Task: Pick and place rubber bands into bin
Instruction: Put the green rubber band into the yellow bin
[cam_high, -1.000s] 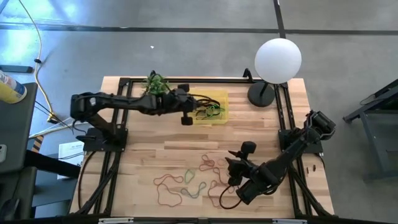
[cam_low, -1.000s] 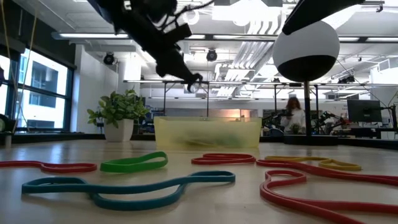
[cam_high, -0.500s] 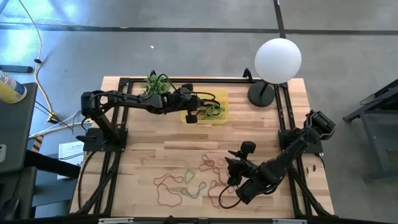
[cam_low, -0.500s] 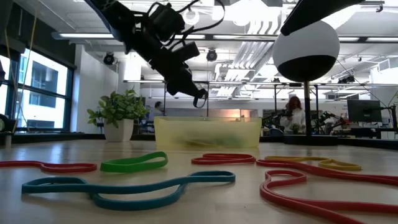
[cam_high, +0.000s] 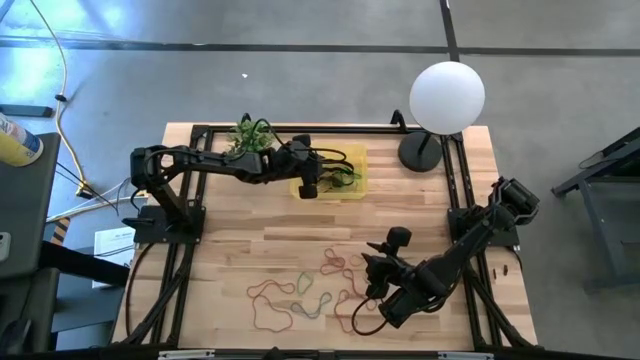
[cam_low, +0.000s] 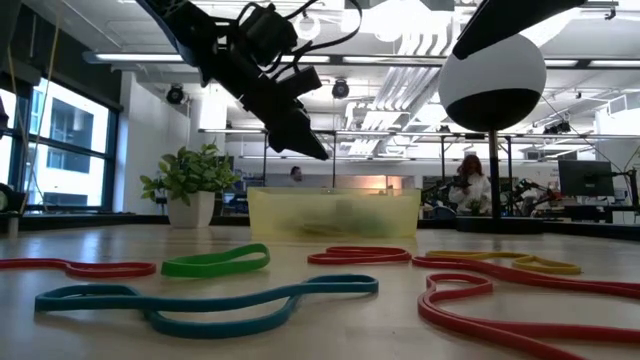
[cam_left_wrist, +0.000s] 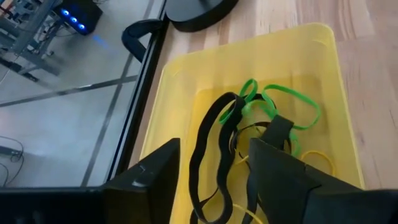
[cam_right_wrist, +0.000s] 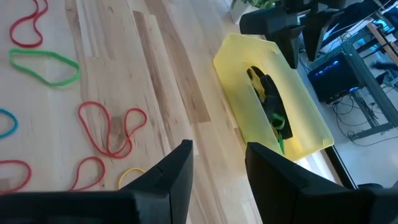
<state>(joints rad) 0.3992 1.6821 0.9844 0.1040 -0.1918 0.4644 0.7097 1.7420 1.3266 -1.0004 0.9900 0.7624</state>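
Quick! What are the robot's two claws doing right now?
Left gripper: open, empty, above the translucent yellow plastic bin.
Right gripper: open, holding nothing, over the wooden table.

White globe lamp on black base, potted plant, wooden table

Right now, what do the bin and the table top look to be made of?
The bin: translucent yellow plastic, smooth with a slight sheen; the bands inside show faintly through its wall in the low view. The table top: light wood, likely butcher-block, with visible grain and joined strips.
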